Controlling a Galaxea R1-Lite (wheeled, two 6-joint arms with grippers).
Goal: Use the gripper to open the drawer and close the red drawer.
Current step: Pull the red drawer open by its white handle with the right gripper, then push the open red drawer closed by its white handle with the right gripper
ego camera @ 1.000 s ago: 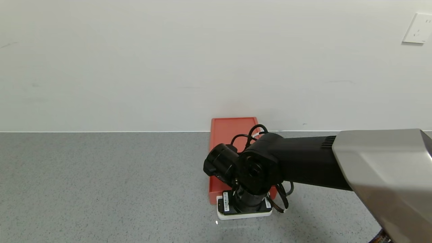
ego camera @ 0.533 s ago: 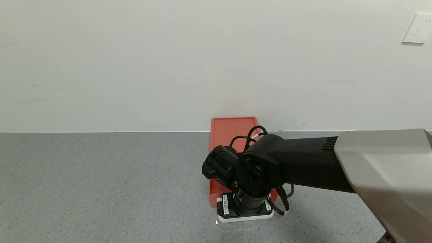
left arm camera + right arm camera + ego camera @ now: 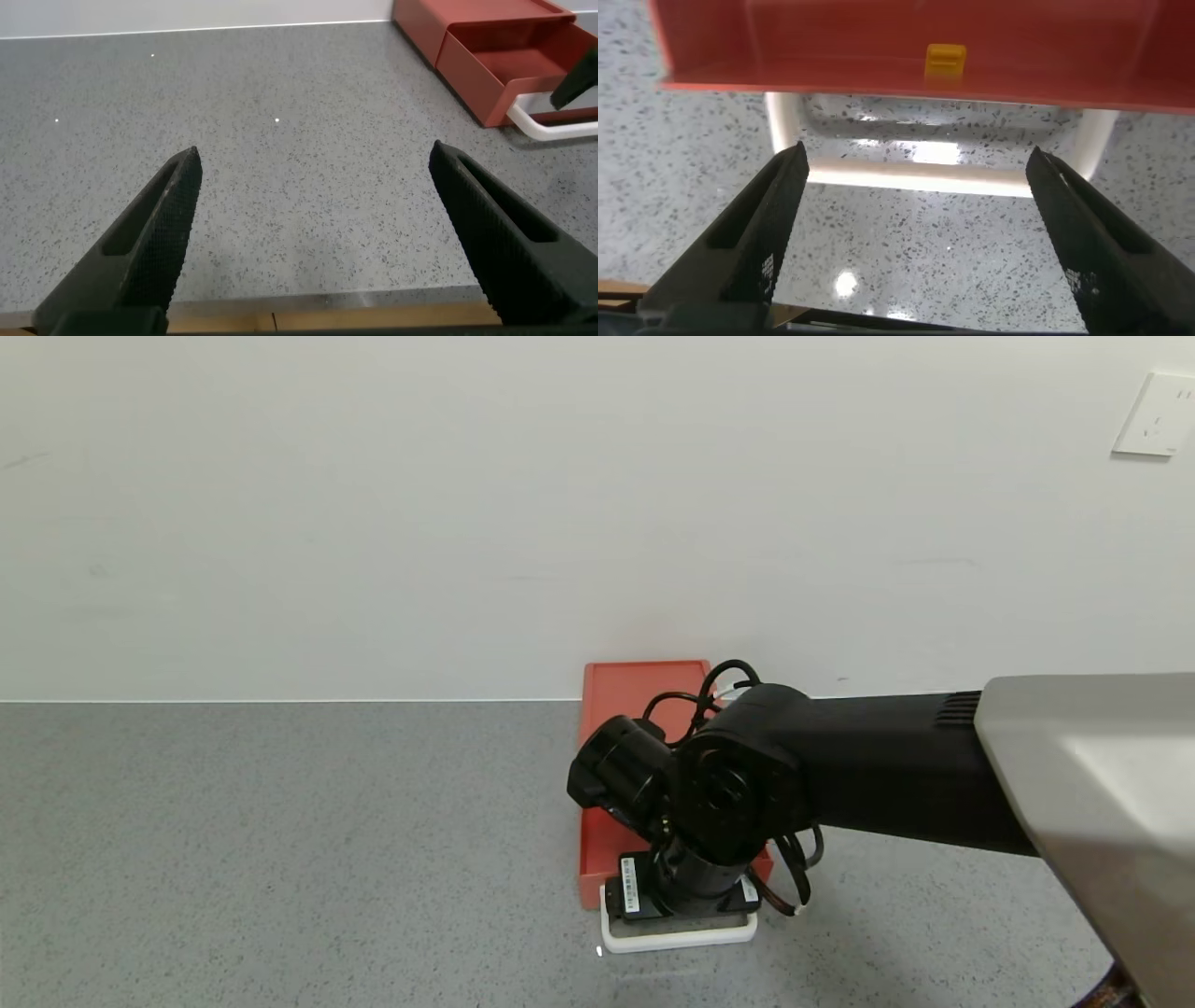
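Observation:
The orange-red drawer (image 3: 635, 695) lies on the grey table against the wall, its red tray (image 3: 523, 65) pulled out toward me. Its white loop handle (image 3: 677, 938) sticks out in front. My right gripper (image 3: 915, 154) points down just in front of the tray, open and empty. Its fingers (image 3: 761, 233) are above the two ends of the handle's front bar (image 3: 915, 177) without touching it. In the head view the black wrist (image 3: 719, 803) hides these fingers. My left gripper (image 3: 315, 151) is open and empty over the table's front edge, far to the drawer's left.
A small yellow catch (image 3: 945, 58) sits on the tray's front wall. The speckled grey table (image 3: 280, 849) stretches to the left of the drawer. A white wall with a socket plate (image 3: 1158, 415) stands right behind the drawer.
My right wrist has shifted a little to the right and toward the wall. More of the white handle now shows in front of it. The drawer has barely moved.

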